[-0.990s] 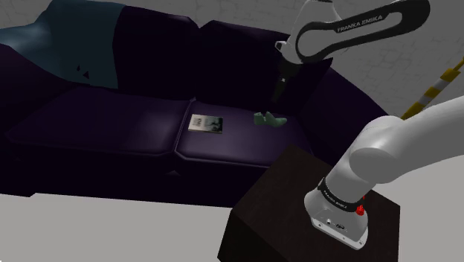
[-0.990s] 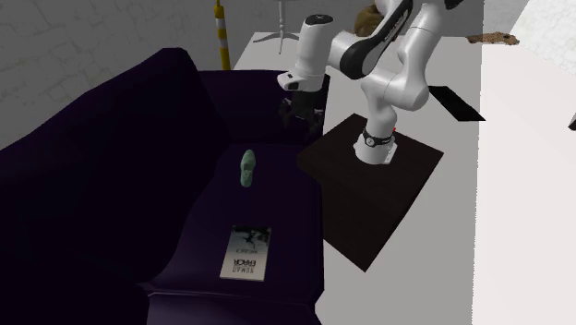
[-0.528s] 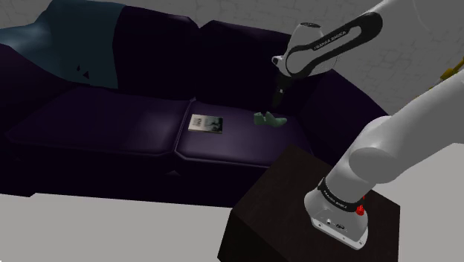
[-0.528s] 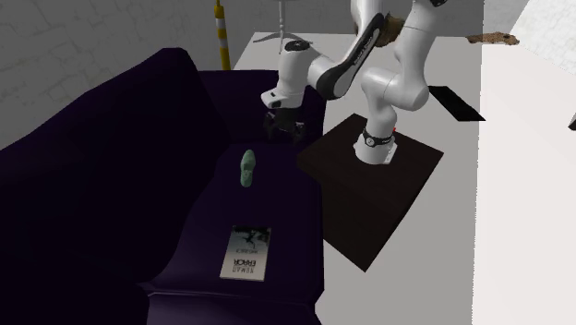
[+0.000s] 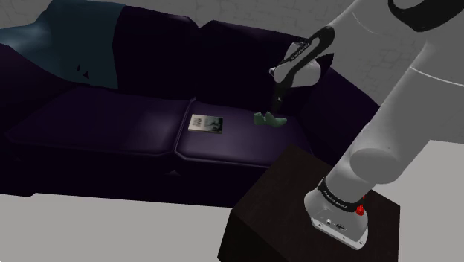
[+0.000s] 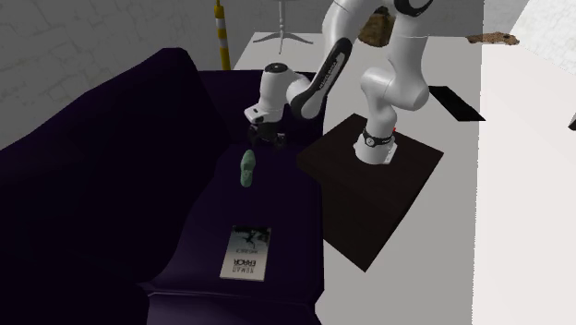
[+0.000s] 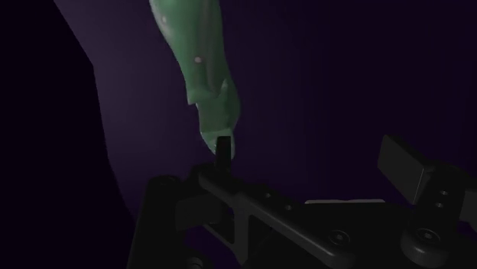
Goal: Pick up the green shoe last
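A pale green shoe last (image 5: 269, 117) lies flat on the right seat cushion of a dark purple sofa (image 5: 119, 126). My black gripper (image 5: 277, 103) hangs just above its far end, pointing down. In the second exterior view the gripper (image 6: 266, 138) is a little beyond the shoe last (image 6: 246, 169), close over the cushion. In the wrist view the fingers (image 7: 222, 150) stand apart, so the gripper (image 7: 313, 157) is open. The shoe last (image 7: 199, 61) stretches away from one fingertip; its near end lies beside that finger, not between the two. Nothing is held.
A flat book (image 5: 206, 123) lies on the same cushion near the seam, beyond the shoe last from the gripper. A teal blanket (image 5: 82, 45) drapes the sofa back. The dark stand (image 5: 297, 193) sits against the sofa front. A yellow-black pole (image 6: 220, 32) stands behind.
The arm has stretched out and down toward the sofa. The gripper has dropped from well above the cushion to just over the shoe last's end. Shoe last and book are unmoved.
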Robot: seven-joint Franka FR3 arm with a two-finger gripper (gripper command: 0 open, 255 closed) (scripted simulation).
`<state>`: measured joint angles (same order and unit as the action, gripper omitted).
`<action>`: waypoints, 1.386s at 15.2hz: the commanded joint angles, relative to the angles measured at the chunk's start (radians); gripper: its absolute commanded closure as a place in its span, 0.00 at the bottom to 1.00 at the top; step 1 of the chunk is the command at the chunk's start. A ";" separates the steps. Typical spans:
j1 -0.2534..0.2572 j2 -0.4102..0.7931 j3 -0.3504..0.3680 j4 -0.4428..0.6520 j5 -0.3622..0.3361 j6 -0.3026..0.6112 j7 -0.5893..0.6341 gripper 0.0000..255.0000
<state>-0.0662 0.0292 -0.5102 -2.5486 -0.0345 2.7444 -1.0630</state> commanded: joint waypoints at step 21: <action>-0.287 0.494 0.259 0.287 0.392 0.213 -0.478 1.00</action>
<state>-0.3525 0.5217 -0.2512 -2.2616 0.3569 2.9569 -1.5415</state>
